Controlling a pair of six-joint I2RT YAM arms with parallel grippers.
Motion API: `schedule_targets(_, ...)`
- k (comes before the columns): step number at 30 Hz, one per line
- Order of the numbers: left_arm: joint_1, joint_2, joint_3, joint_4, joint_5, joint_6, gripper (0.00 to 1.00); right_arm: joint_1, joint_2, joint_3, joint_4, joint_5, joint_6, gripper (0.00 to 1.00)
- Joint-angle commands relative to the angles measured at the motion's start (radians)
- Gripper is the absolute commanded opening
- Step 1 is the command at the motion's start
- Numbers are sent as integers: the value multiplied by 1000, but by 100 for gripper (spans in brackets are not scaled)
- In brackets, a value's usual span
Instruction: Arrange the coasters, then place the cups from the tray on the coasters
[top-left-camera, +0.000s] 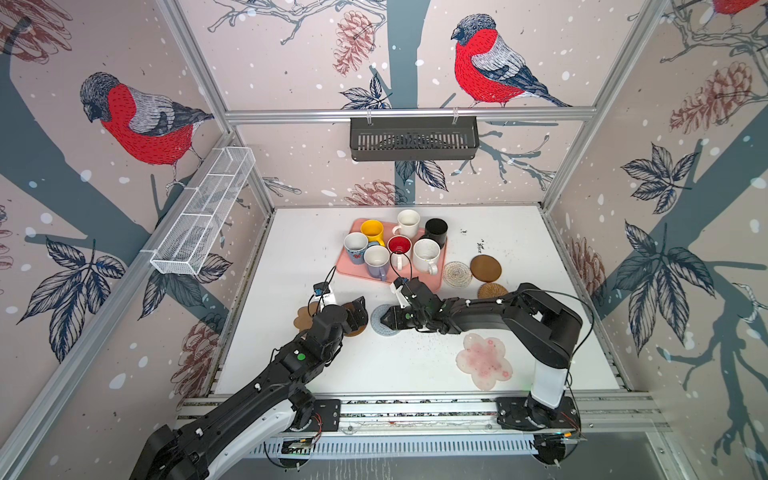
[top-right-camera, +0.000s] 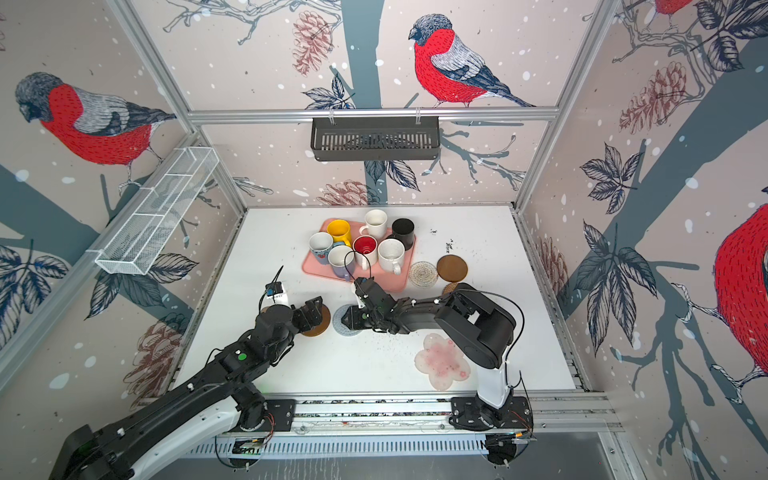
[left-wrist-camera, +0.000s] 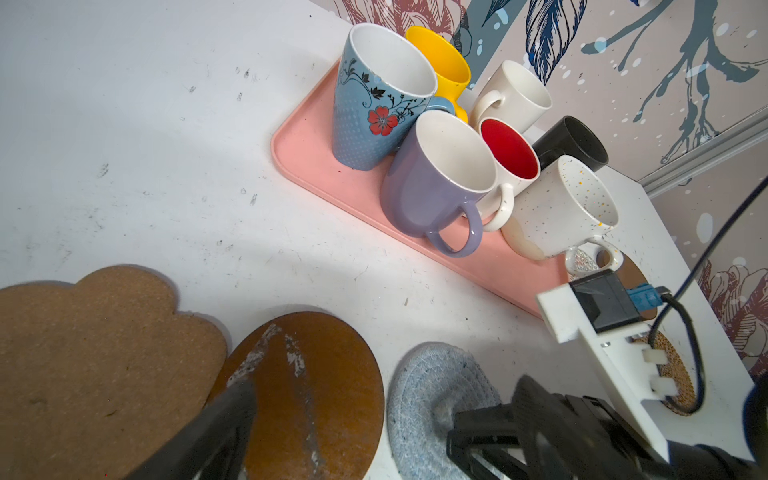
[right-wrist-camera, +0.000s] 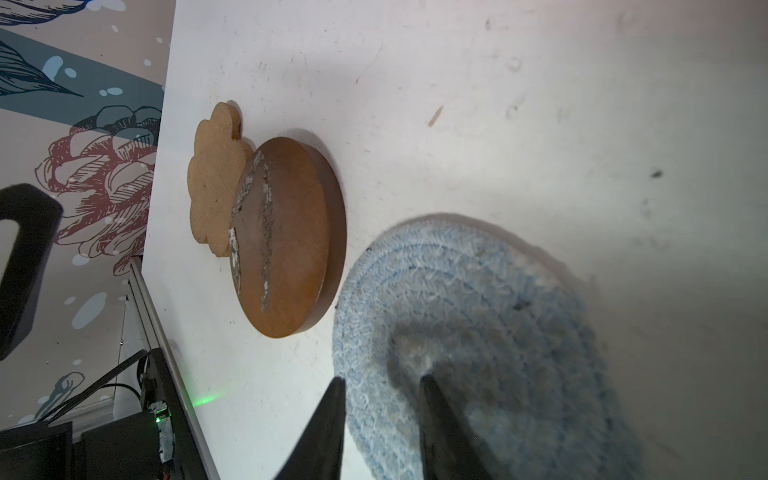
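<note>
Several cups (top-left-camera: 400, 245) stand crowded on the pink tray (top-left-camera: 432, 283). Three coasters lie in a row at the front left: a tan scalloped one (top-left-camera: 302, 318), a brown disc (left-wrist-camera: 316, 395) and a grey-blue crochet one (right-wrist-camera: 478, 299). My left gripper (left-wrist-camera: 384, 386) hangs wide open over the brown disc, holding nothing. My right gripper (right-wrist-camera: 380, 380) reaches across, low over the grey-blue coaster, which lies flat. Its jaws stand narrowly apart with the coaster's rim showing between them. Right of the tray lie a cream rope coaster (top-left-camera: 457, 273), a second brown disc (top-left-camera: 485, 268) and a rattan one (top-left-camera: 492, 291). The pink-white flower coaster (top-left-camera: 484, 360) lies at the front right.
A black slotted basket (top-left-camera: 413, 139) hangs on the back wall and a white wire basket (top-left-camera: 203, 212) on the left wall. My right arm's elbow (top-left-camera: 540, 320) rises beside the rattan coaster. The aluminium rail (top-left-camera: 415, 409) runs along the table's front edge.
</note>
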Motion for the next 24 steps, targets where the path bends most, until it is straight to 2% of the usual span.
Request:
schedule_targets(1, 1, -3, 2, 0, -12, 15, 96, 4, -2, 6, -78, 9, -5, 33)
schedule_targets(7, 3, 6, 57, -39, -39, 56, 96, 4, -37, 63, -136, 24, -40, 39)
schedule_targets(14, -7, 56, 149, -57, 5, 121, 96, 3, -126, 74, -188, 58, -68, 48)
schedule_targets(20, -116, 162, 225, -46, -31, 130, 95, -27, -292, 0, -262, 119, -90, 51)
schedule_targets(24, -162, 262, 252, 11, 7, 112, 91, -75, -446, -113, -319, 160, -85, 50)
